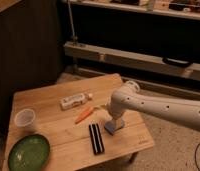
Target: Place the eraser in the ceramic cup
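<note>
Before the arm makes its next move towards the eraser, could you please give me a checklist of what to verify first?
1. The eraser lies flat on the table, with nothing on it: ok.
2. The gripper is over the eraser: not ok; it is above the blue sponge pad beside it.
3. The ceramic cup stands upright: ok.
4. The cup is empty: cannot tell.
5. The way from eraser to cup is free: probably ok; the carrot and the green plate lie off to either side.
</note>
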`<state>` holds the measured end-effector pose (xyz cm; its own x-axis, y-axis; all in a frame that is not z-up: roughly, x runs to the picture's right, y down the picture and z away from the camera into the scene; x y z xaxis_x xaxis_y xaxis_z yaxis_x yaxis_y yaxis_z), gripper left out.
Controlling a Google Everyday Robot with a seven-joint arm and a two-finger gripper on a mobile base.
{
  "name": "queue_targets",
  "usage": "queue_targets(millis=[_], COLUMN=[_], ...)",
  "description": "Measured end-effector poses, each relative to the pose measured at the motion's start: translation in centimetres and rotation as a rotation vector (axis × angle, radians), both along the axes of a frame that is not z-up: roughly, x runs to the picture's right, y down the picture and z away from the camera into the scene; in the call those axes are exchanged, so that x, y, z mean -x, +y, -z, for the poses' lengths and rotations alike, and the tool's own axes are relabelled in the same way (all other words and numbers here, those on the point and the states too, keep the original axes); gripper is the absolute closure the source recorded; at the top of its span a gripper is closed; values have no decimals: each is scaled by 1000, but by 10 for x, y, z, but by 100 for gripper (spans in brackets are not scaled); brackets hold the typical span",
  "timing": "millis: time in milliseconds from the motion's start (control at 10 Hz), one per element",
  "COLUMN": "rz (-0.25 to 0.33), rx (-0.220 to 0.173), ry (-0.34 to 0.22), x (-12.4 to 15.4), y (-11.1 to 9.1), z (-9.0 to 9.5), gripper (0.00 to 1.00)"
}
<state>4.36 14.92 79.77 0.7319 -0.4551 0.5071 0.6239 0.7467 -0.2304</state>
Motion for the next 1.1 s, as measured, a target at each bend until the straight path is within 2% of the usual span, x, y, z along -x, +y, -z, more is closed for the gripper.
queue_targets(millis=[200,300,400,500,700,800,900,1100], rz=[129,210,241,265,291,338,472,613], rx=[-49,-86,-103,-116,-130,-142,-157,-146], ry=[-140,-229,-262,-283,-271,-265,-261,-236], x=[13,25,28,29,30,38,52,58], y=[3,3,3,3,1,1,5,14], z=[5,9,11,12,17,21,32,54], gripper=[20,20,20,20,20,20,20,20])
